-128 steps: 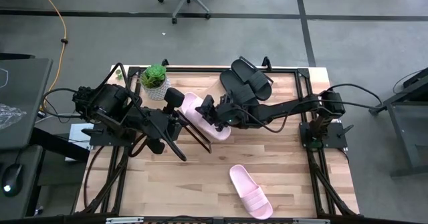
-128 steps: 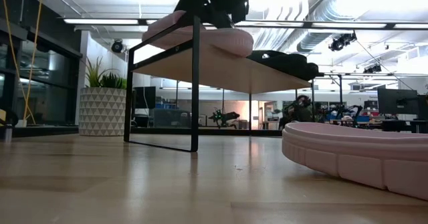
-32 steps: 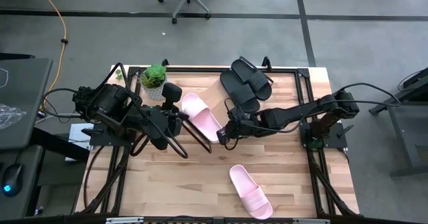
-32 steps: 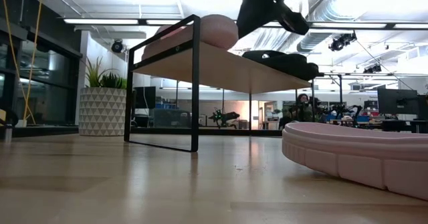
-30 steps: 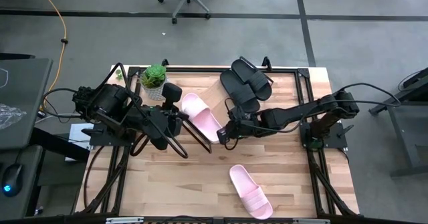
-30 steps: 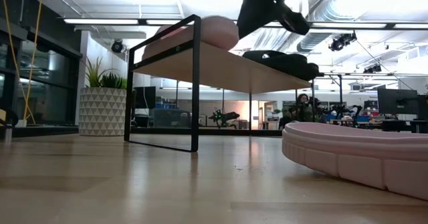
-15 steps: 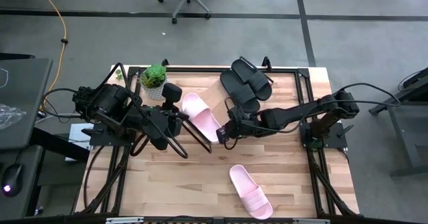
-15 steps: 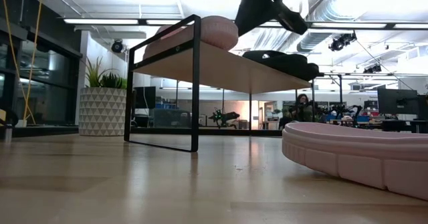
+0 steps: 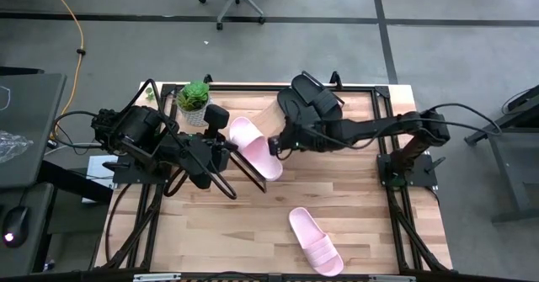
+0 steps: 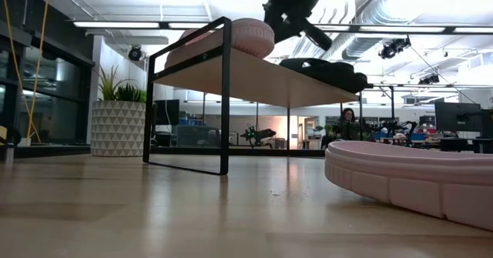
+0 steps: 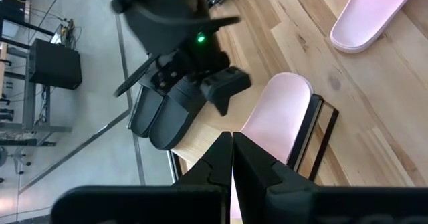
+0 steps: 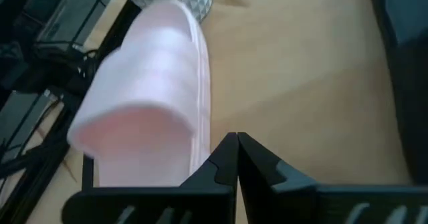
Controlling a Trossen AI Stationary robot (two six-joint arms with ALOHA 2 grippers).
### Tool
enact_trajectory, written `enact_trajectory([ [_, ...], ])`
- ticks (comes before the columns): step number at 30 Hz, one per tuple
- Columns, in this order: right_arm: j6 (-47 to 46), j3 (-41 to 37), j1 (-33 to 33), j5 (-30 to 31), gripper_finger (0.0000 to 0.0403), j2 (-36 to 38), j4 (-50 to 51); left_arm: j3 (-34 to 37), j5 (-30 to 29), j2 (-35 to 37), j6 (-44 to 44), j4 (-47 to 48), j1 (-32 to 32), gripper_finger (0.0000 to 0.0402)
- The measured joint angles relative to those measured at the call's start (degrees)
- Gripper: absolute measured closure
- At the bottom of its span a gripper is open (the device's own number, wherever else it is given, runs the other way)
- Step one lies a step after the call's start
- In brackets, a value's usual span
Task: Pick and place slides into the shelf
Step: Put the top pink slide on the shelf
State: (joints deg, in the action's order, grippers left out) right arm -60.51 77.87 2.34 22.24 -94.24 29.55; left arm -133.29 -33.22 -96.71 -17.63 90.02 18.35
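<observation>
Right end effector (image 9: 274, 146) hangs over the shelf (image 9: 268, 122), fingers pressed together w/ nothing between them, just beside the pink slide on the shelf (image 9: 254, 147). Left end effector (image 11: 231, 158) likewise pinched closed, empty; left arm parked at left side of desk (image 9: 354, 198), near the shelf's left end.

Slides: black pair (image 9: 308, 103) sits on far-right part of the shelf, side by side. One pink on shelf left of them, heel end overhanging the near edge, lying slantwise. Second pink slide (image 9: 315, 240) still flat on desk, near side, well apart from the shelf.

Risks (judgement):
- Right arm close to the placed pink slide; any sideways sweep on retreat could nudge it off the slanted board, esp. w/ the overhang.
- Remaining gap on shelf, betw. pink and black, looks tight; placing the 2nd pink could knock a neighbour.
- Strap grasp on soft slide may slip or let it swing.

Around: potted plant (image 9: 195, 102) at far-left of desk, touching distance from the shelf's left end; left arm crowds that side too. Clear route to desk slide from the right.
</observation>
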Motion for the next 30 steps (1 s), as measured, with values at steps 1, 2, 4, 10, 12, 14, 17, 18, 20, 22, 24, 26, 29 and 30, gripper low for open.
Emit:
enact_trajectory([
  [1, 0.9, 0.0, -0.7, -0.3, 0.0403, 0.0, -0.5, 0.0, 0.0, 0.0, 0.0, 0.0, 0.0, 0.0399],
  [2, 1.6, 0.0, -1.4, -0.8, 0.0403, 0.0, -1.3, 0.0, 0.0, 0.0, 0.0, 0.0, 0.0, 0.0399],
  [4, 2.8, 0.0, -2.6, -2.1, 0.0403, 0.0, -2.6, 0.0, 0.0, 0.0, -0.1, 0.0, 0.0, 0.0399],
  [10, 5.5, 0.0, -5.0, -5.1, 0.0403, 0.0, -5.4, 0.0, 0.0, 0.0, -0.1, 0.0, 0.0, 0.0399],
  [12, 6.0, 0.0, -5.4, -6.4, 0.0403, 0.0, -5.9, 0.0, 0.0, 0.0, -0.2, 0.0, 0.0, 0.0399],
  [14, 6.8, 0.0, -5.5, -7.4, 0.0403, -0.5, -7.1, 0.0, 0.0, 0.0, -0.6, 0.0, 0.0, 0.0399],
  [17, 7.1, 0.0, -4.9, -8.8, 0.0403, -1.3, -8.4, 0.0, 0.0, 0.0, -0.6, 0.0, 0.0, 0.0399],
  [18, 7.1, 0.0, -4.6, -8.8, 0.0403, -1.5, -8.6, 0.0, 0.0, 0.0, -0.7, 0.0, 0.0, 0.0399],
  [20, 7.2, 0.0, -4.0, -7.7, 0.0403, -1.5, -8.3, 0.0, 0.0, 0.0, -0.5, 0.0, 0.0, 0.0399],
  [22, 7.2, 0.1, -3.7, -6.3, 0.0403, -1.7, -8.7, 0.0, 0.2, 0.0, 0.0, 0.0, -0.5, 0.04],
  [24, 7.2, 0.1, -3.8, -7.0, 0.0403, -2.1, -8.6, 0.0, 1.0, 0.0, 0.5, 0.0, -1.3, 0.0401],
  [26, 7.8, 0.1, -4.1, -8.2, 0.0403, -2.8, -10.3, 0.0, 2.2, 0.0, 1.2, 0.0, -2.4, 0.0401],
  [29, 9.4, 0.1, -4.4, -11.4, 0.0403, -4.1, -13.5, 0.0, 4.3, 0.0, 1.2, 0.0, -3.9, 0.0401],
  [30, 9.4, 0.1, -4.4, -11.8, 0.0403, -4.5, -14.1, 0.0, 5.0, 0.0, 1.1, 0.0, -4.0, 0.0401],
])
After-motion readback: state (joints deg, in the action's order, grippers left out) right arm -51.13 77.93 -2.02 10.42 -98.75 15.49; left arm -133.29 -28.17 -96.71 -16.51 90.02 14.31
